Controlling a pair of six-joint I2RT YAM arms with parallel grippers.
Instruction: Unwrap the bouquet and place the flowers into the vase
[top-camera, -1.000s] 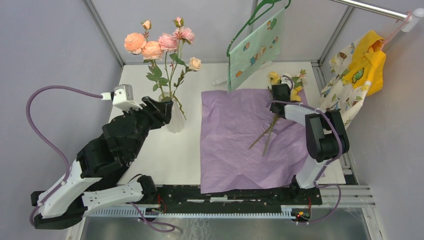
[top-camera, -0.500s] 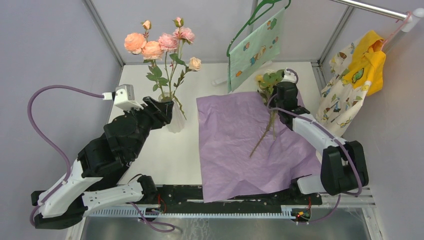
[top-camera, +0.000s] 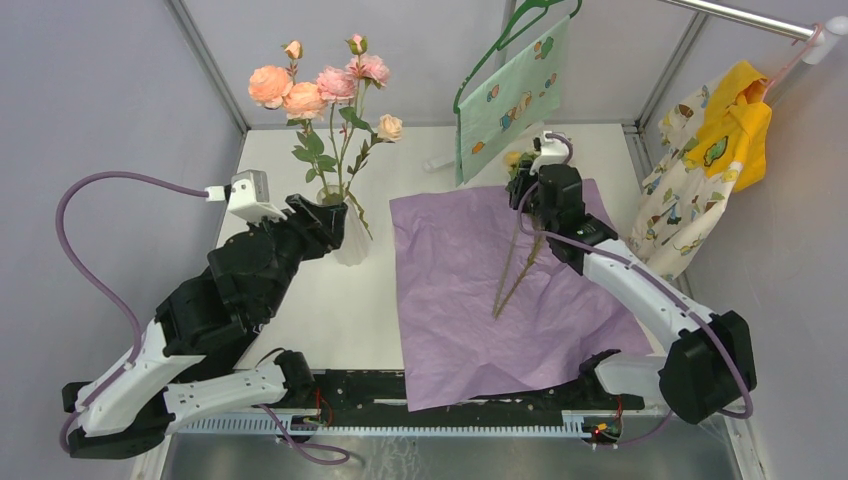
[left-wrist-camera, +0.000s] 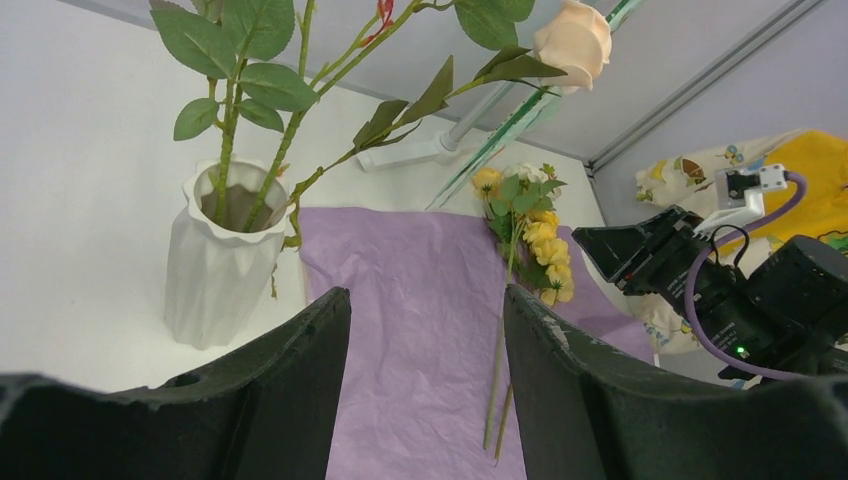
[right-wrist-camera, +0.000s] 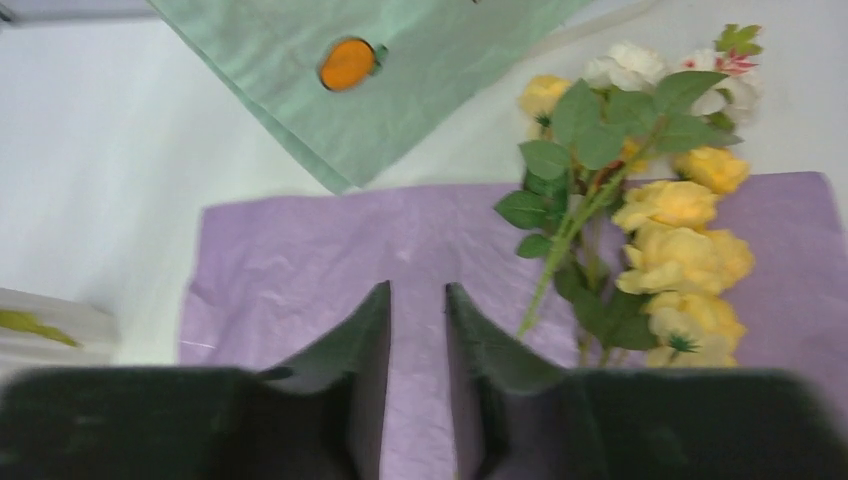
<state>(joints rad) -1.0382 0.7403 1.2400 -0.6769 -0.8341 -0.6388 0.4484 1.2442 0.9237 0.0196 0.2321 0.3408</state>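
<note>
1. On the left side of the table (top-camera: 330, 310), the vase (top-camera: 350, 240) stands upright, white and ribbed. The pink and peach roses (top-camera: 320, 90) stand in it, with their green stems rising from its mouth and their blooms well above the rim.
2. My left pincer (left-wrist-camera: 425, 310) hovers just beside the vase, on its near-left side in the top view. It is released, with its jaws wide apart and nothing between them. From my left wrist, the vase sits to the left of my fingers (left-wrist-camera: 300, 360), apart from them.
3. The purple paper (top-camera: 470, 290) lies spread open and creased on the right half of the table. Its near edge reaches the rail at the bases of my arms.
4. The yellow and cream spray (right-wrist-camera: 680, 250) lies on that paper. Its blooms are at the far edge of the sheet, and 2 thin stems run back toward me over the middle of the sheet.
5. My right pincer (right-wrist-camera: 418, 300) hangs over the far part of the paper, just left of the spray's leaves as my right wrist sees it. Its jaws are parted by a narrow gap, with the paper showing through, and they grasp nothing. The stems lie to the right of my fingers, not between them.
6. A green patterned cloth (top-camera: 510, 95) hangs on a hanger above the far edge of the paper. A yellow garment (top-camera: 735, 125) hangs from a rail at the far right.
</note>
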